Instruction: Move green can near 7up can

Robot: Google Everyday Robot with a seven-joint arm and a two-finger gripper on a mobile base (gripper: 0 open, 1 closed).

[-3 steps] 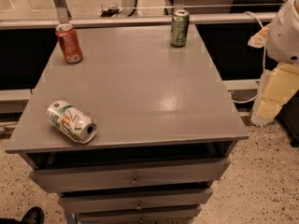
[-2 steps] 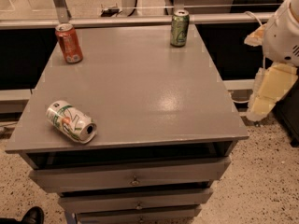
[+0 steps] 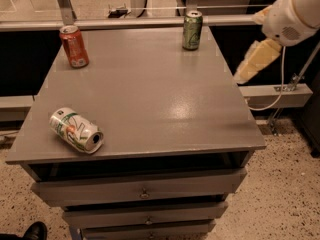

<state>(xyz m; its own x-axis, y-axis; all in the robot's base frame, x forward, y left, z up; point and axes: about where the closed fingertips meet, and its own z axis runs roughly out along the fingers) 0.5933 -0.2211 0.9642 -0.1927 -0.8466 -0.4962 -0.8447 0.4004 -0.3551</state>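
Grey and faintly glossy, the flat-topped counter takes up most of the view, with a bright patch of reflected light right of its middle. The dark green metallic drink can with a silver top stands upright at the far edge, towards the back right corner, with nothing touching it.

My pincer, a pale cream part at the end of my white arm, hangs off the counter's right side. It sits beyond the edge and a little nearer the camera than the green can, near it but clearly apart. The pincer is fully open (it grasps nothing that I can see). A thin white cable loops down below it.

The white drink can with green swirl graphics lies on its side near the front left corner, its open end turned towards the front right. It is well apart from the green can, almost diagonally across the top. A red-orange drink can stands upright at the back left.

Under the top are stacked grey drawers with small knobs. A metal rail runs along behind the counter, a speckled floor spreads around it, and the toe of a black shoe shows at the bottom left.
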